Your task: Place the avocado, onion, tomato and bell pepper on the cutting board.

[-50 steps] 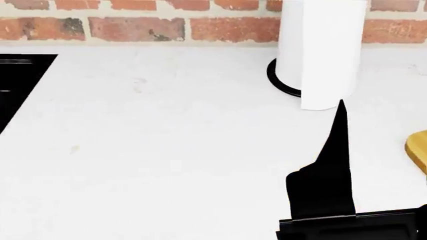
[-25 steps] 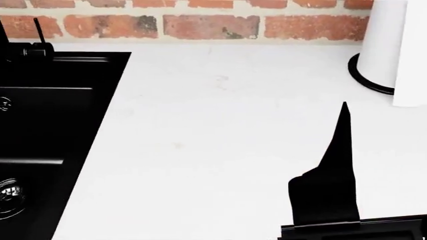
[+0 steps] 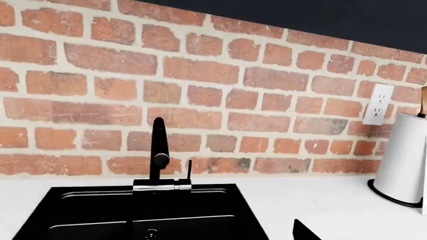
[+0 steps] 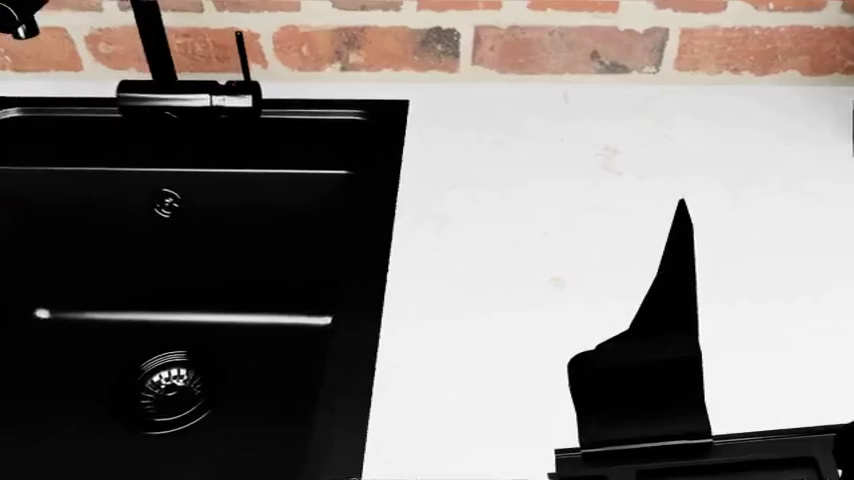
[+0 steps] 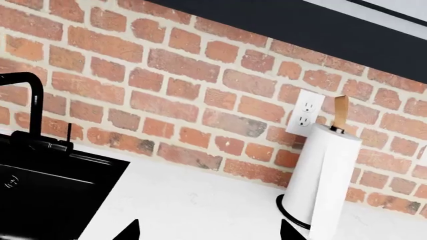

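At the bottom right of the head view a black, pointed part of the robot's arm fills the near edge; it is too partial to say which end effector it belongs to. In the right wrist view two dark fingertips poke up at the bottom edge with a clear gap between them, so the right end effector looks spread apart and holds nothing. In the left wrist view two dark tips show wide apart at the bottom edge, so the left end effector looks open. Beyond the arm lies bare white bench, and the black sink takes the left half of the head view, its drain at the lower left. Farther back stand the faucet, then the paper towel roll at the right of the right wrist view, with the outlet on the brick wall behind. No avocado, onion, tomato, pepper or board appears in any view, so nothing shows any item placed; judging by that, the task is at a searching stage, with all four placements apparently left to do.
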Controlling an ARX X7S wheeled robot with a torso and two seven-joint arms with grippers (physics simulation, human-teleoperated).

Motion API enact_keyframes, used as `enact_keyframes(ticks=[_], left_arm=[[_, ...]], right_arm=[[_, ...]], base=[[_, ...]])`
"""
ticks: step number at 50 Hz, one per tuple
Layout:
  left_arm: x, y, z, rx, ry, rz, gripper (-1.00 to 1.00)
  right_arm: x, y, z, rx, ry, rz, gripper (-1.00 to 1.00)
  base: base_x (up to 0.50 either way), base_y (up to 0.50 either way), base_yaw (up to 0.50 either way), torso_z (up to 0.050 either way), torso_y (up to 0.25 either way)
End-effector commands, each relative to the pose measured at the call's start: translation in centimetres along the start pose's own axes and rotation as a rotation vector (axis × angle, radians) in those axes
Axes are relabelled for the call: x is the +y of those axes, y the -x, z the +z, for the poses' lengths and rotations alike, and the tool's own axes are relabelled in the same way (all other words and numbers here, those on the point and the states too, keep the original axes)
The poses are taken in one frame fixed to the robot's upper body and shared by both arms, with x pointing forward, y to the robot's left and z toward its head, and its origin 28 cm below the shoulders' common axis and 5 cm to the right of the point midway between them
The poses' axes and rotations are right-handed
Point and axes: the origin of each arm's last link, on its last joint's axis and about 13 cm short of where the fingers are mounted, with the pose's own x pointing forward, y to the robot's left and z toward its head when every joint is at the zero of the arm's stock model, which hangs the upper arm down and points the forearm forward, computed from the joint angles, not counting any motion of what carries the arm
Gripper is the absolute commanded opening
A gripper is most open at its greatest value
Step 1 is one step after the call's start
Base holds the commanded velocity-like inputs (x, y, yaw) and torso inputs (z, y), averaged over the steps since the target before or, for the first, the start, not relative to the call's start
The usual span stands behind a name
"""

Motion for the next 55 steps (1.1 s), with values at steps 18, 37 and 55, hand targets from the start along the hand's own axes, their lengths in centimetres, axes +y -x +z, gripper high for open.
enact_keyframes(ticks=[18, 37, 55], left_arm=[[-0.3, -0.3, 0.8, -0.03, -0.026, -0.028, 1.0], [-0.4, -0.2, 0.5, -0.025, -0.045, -0.024, 1.0], [-0.2, 0.0, 0.4, -0.025, -0.04, -0.035, 1.0]], right_arm=[[-0.1, 0.5, 1.0, -0.054, 0.009, 0.05, 1.0], [-0.4, 0.7, 0.7, -0.046, -0.013, 0.035, 1.0], [0.2, 2.0, 0.7, 0.083, -0.021, 0.148, 1.0]], base=[[-0.04, 0.5, 0.0, 0.0, 0.0], [-0.04, 0.5, 0.0, 0.0, 0.0], [-0.04, 0.5, 0.0, 0.0, 0.0]])
